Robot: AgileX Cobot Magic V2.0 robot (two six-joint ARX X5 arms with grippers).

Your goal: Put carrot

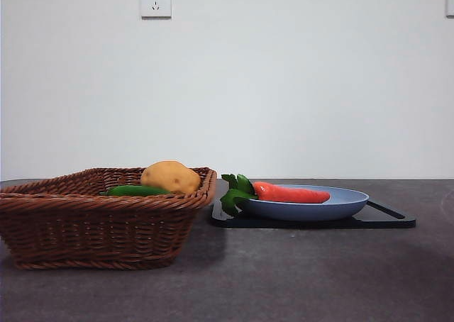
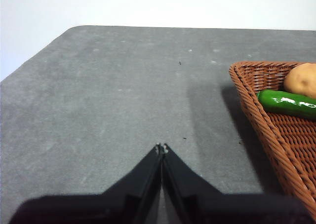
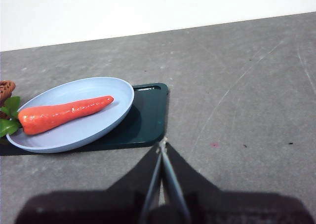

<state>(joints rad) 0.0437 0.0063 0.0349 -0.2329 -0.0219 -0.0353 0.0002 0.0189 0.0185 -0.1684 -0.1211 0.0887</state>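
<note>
1. Left gripper (image 2: 162,147): jaws pressed together, empty, over bare grey desk (image 2: 123,95), beside the wicker basket (image 2: 256,105).
2. Right gripper (image 3: 163,144): jaws closed together, holding nothing, near the dark cutting board (image 3: 148,115).
3. Carrot (image 1: 291,193): lying on the blue plate (image 1: 312,208), leafy top overhanging the rim toward the basket.
4. Plate resting on the board.
5. Potato (image 1: 170,176) and green vegetable (image 1: 135,191) inside the basket.

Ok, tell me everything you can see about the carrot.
The carrot is smooth, glossy orange-red, plastic-looking, tapering to a blunt tip, with bright green leaves at its thick end. It lies on its side in the blue plate, leaves hanging over the rim toward the basket. The plate rests on a dark board. No gripper touches it.
</note>
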